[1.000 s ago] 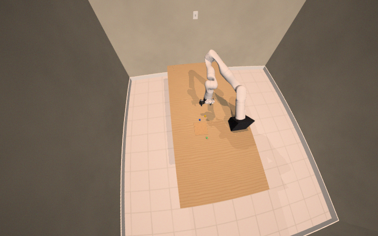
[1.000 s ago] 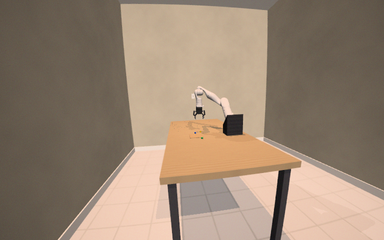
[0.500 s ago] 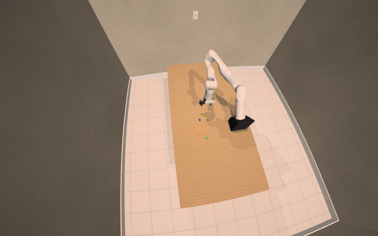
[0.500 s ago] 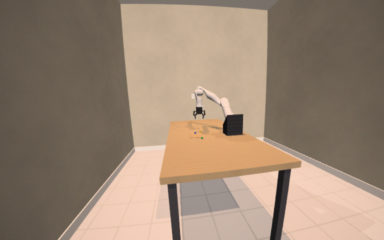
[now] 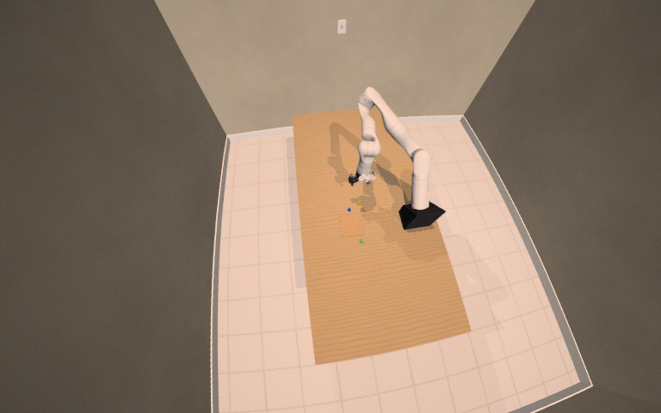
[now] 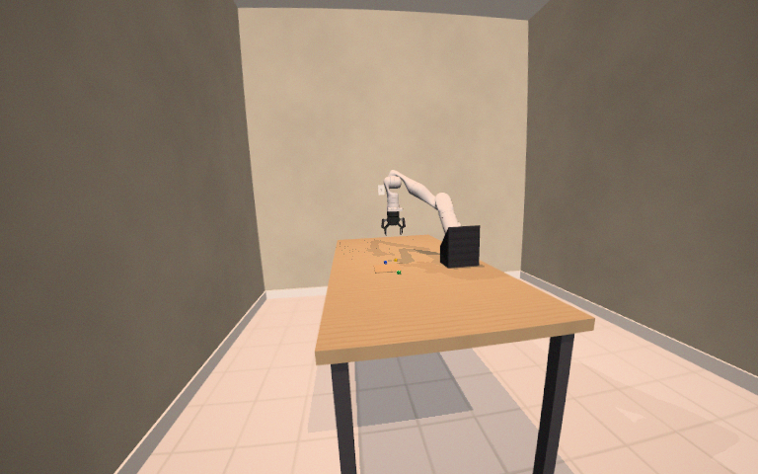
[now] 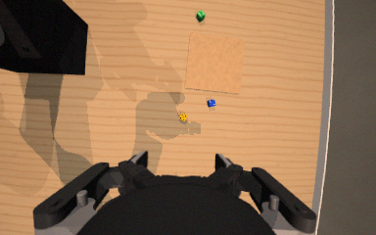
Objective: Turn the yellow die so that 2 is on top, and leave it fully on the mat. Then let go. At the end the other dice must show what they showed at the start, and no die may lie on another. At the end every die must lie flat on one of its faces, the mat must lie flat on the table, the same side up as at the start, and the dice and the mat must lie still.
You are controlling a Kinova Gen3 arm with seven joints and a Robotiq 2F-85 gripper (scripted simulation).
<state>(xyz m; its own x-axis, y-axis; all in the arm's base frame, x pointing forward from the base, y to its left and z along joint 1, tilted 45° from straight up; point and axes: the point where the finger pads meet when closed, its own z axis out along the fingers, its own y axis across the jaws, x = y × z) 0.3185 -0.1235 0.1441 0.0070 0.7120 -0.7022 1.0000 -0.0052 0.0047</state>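
Yellow die (image 7: 183, 117) rests on the wooden table (image 7: 273, 137), just off the mat (image 7: 214, 63). Gripper (image 7: 180, 164) hovers above, fingers spread wide, empty.

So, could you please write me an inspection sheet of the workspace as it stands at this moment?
Surface: wooden table with a square mat lying flat on it.
Job's things: yellow die on bare wood, off the mat, near its edge; top face too small to read.
Other dice: blue die just off the mat, beside the yellow one; green die off the mat's opposite side. None is stacked.
Clutter: nothing seen.
Gripper: gripper open, holding nothing, above the table, short of the dice.
Cables: nothing seen.
Surroundings: black pedestal under the arm, tiled floor, plain walls, a wall plate.
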